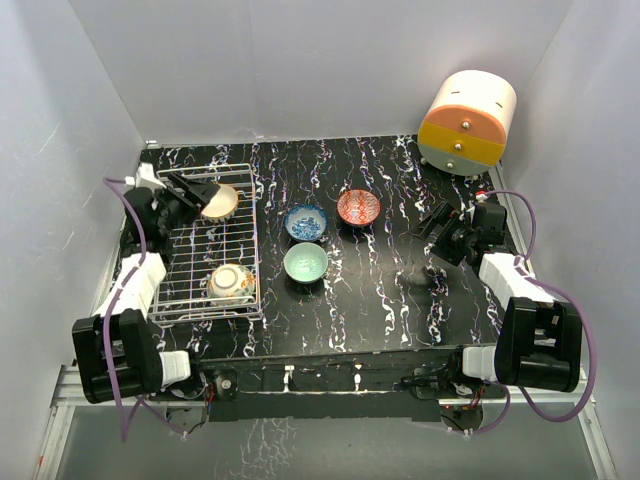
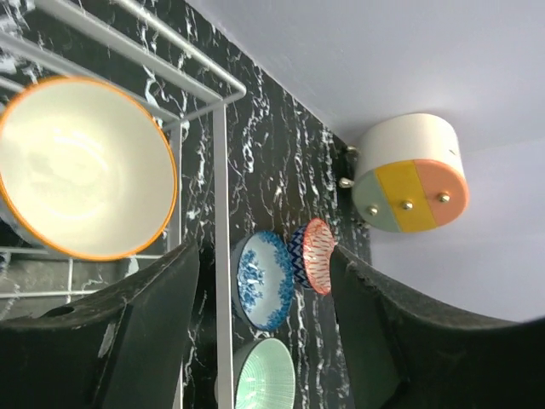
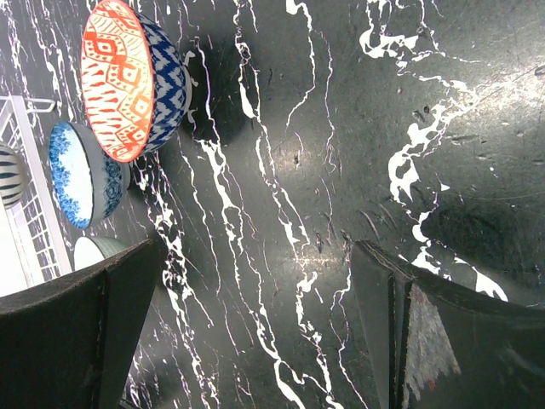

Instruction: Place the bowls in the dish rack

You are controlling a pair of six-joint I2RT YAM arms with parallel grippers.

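Now, white walls (image 1: pixel 300 70) ring the black marbled table (image 1: pixel 400 290): cream bowl (image 1: pixel 219 203), yellow bowl (image 1: pixel 232 283) in the dish rack (image 1: pixel 185 260); blue bowl (image 1: pixel 306 222), red bowl (image 1: pixel 358 207), mint bowl (image 1: pixel 305 262) outside it; left gripper (image 1: pixel 203 188), right gripper (image 1: pixel 435 222) spread wide, holding nothing.

The left arm (image 1: pixel 138 282) and right arm (image 1: pixel 508 278) look alike: white link shells between blocky black joint housings, with larger black motor blocks at the bases. A purple cable (image 1: pixel 587 345) loops along each. The left gripper (image 2: pixel 264 251) and right gripper (image 3: pixel 257 245) each carry 2 broad matte-black fingers (image 2: pixel 149 341), scuffed pale at the edges; 1 right-gripper finger shows a reddish-white worn patch.
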